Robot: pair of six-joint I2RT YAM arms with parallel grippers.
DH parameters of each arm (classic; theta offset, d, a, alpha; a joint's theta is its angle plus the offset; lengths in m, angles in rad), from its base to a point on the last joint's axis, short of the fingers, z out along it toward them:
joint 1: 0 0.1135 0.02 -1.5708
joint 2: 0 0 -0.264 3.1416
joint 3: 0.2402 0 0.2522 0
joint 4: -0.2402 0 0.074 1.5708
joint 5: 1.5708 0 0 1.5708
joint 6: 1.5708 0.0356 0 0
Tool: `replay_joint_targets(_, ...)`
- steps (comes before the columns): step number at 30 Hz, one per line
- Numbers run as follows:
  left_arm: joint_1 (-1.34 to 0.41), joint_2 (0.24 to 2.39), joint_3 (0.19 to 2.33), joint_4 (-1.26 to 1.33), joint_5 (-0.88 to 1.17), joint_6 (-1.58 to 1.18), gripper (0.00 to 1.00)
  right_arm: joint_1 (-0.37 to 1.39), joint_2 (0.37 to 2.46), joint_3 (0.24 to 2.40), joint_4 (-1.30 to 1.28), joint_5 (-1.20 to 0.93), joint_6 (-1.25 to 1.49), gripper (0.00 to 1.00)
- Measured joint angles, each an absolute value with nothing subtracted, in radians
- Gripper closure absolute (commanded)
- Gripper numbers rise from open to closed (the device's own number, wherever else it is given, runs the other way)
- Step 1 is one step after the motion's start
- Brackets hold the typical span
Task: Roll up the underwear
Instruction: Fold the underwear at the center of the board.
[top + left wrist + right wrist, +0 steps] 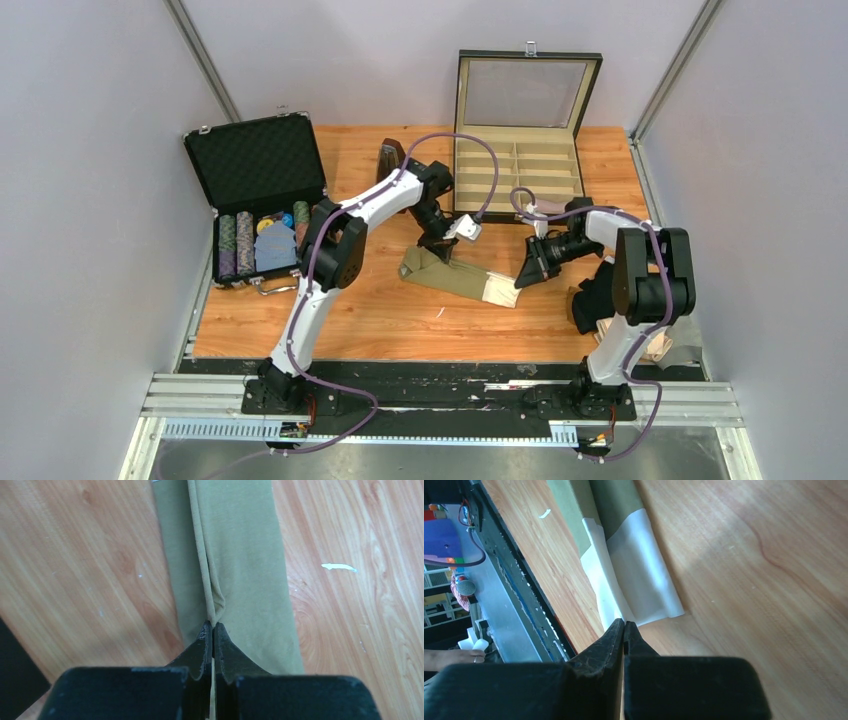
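Observation:
An olive-khaki underwear lies folded into a long strip in the middle of the table, its pale waistband at the right end. My left gripper stands over the strip's left end, shut on a raised fold of the olive cloth, which bunches at the tips of the left gripper. My right gripper is shut, and its tips sit at the near edge of the white waistband, which rises to them in a fold. The waistband's edge is pinched between its fingers. Black underwear is piled under the right arm.
An open black case with rolled cloth items sits at the left. An open wooden divider box stands at the back, a dark brown object beside it. A grey cloth and something beige lie at the right edge.

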State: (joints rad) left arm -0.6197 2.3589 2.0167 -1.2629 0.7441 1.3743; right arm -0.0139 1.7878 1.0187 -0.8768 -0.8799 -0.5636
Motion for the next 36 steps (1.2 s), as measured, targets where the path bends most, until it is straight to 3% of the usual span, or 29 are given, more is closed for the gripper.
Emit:
replay_joint_targets(8, -0.619, 2.374, 2.057, -1.232, 0.716, 1.349, 1.00, -0.014, 1.846, 1.062, -0.847, -0.857, -0.530, 1.00)
replay_joint_targets(11, -0.619, 2.386, 2.058, -1.228, 0.702, 1.347, 0.92, -0.014, 1.875, 1.079, -0.833, -0.847, -0.521, 0.97)
replay_joint_targets(16, -0.619, 2.394, 2.058, -1.202, 0.682, 1.317, 0.71, -0.014, 1.905, 1.086, -0.825, -0.827, -0.504, 0.85)
replay_joint_targets(24, -0.612, 2.371, 2.048, -1.111, 0.672, 1.190, 0.56, -0.017, 1.821, 1.086, -0.841, -0.778, -0.490, 0.70)
replay_joint_targets(27, -0.611, 2.325, 2.029, -1.083, 0.672, 1.130, 0.52, -0.017, 1.743, 1.091, -0.864, -0.754, -0.500, 0.56)
replay_joint_targets(32, -0.611, 2.154, 1.896, -0.974, 0.656, 0.992, 0.42, -0.017, 1.633, 1.109, -0.884, -0.735, -0.574, 0.22)
replay_joint_targets(36, -0.611, 1.911, 1.636, -0.769, 0.608, 0.700, 0.41, 0.004, 1.552, 1.078, -0.837, -0.737, -0.675, 0.29)
